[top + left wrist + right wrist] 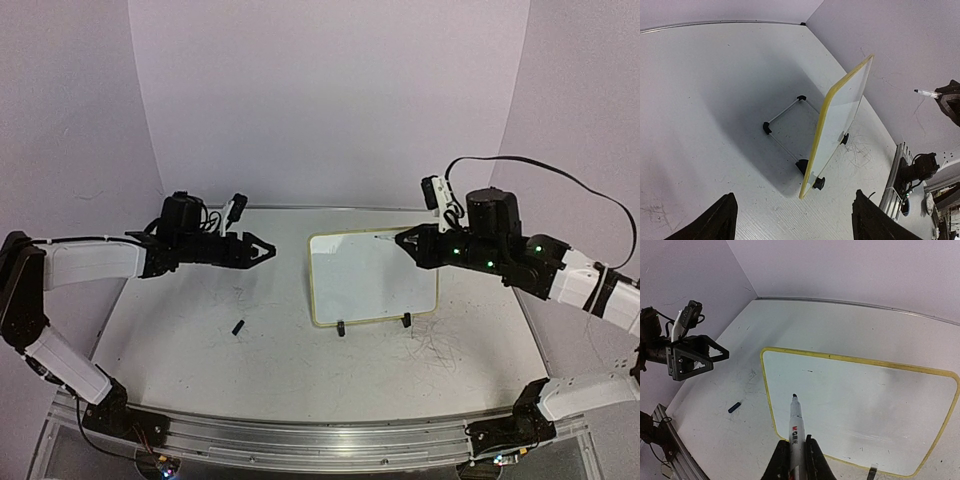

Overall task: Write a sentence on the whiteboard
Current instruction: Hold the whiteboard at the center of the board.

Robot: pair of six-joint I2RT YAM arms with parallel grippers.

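- Right gripper (795,452) is clamped on a white marker (795,422), cap off, tip pointing out ahead of the fingers.
- Whiteboard (372,275) sits right of centre on the table (190,360), 2 black clips on its near edge. It leans back on a wire stand (784,119), so it is tilted, not flat.
- Board face looks blank apart from a few tiny specks; no readable writing yet.
- Marker tip is over the board's upper-middle area. In the left wrist view it looks clear of the surface.
- Left gripper (262,250) has its fingers spread and holds nothing, hovering left of the board and apart from it.
- A small dark cap (239,327) lies on the table near the left arm.
- Step in hand, as I judge it: bring the tip down and start the 1st stroke.
- Do it well: start near the top-left corner to leave room for 2 lines.
- Press lightly; a propped board could tip or slide on its stand.
- Keep the tip square to the tilted face.
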